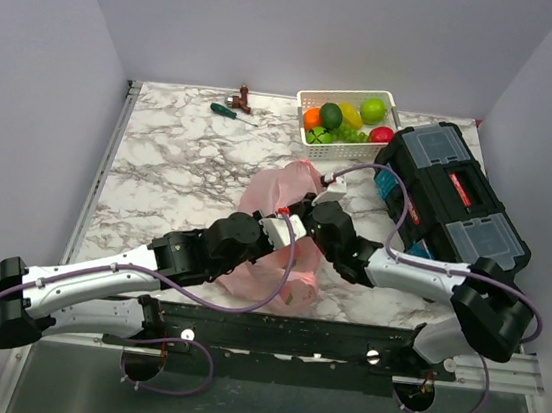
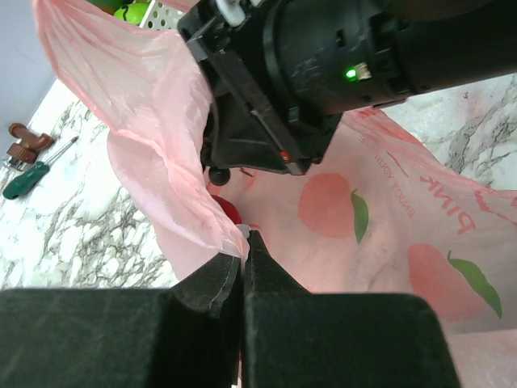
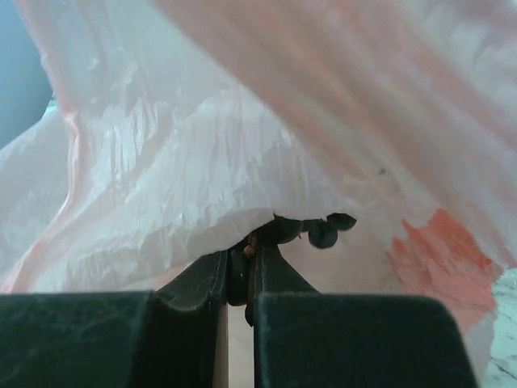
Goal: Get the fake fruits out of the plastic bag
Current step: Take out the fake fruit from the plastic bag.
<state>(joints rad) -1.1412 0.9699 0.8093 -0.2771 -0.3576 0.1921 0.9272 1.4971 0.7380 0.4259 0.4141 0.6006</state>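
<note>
The main risk is a weak hold. The right pincer [image 3: 242, 257] bites only the thin stalk end of the dark grape bunch [image 3: 319, 229], so a lift could drop the bunch back into the plastic bag [image 1: 287, 182]. The film draped over the fingertips could also be nipped along with the stalk and drag the whole bag upward. The bag's mouth depends on the left pincer [image 2: 243, 244]. If that thin edge slips free, the film would fall over the right arm and hide the red apple [image 2: 228, 212] glimpsed in the fold at centre left of the left wrist view. Both arms crowd the centre of the top view, so a hasty pull-out may knock them together.

The left pincer is fully together, clamped on the bag's pink rim. The right pincer's jaws stand only a narrow slit apart and appear to be clamped on the grape stalk, inside the bag. The bag lies crumpled mid-tabletop [image 1: 175, 169] beneath both wrists. Several fruits [image 1: 345, 117] sit in the white basket [image 1: 394, 108], above centre in the top view.
</note>
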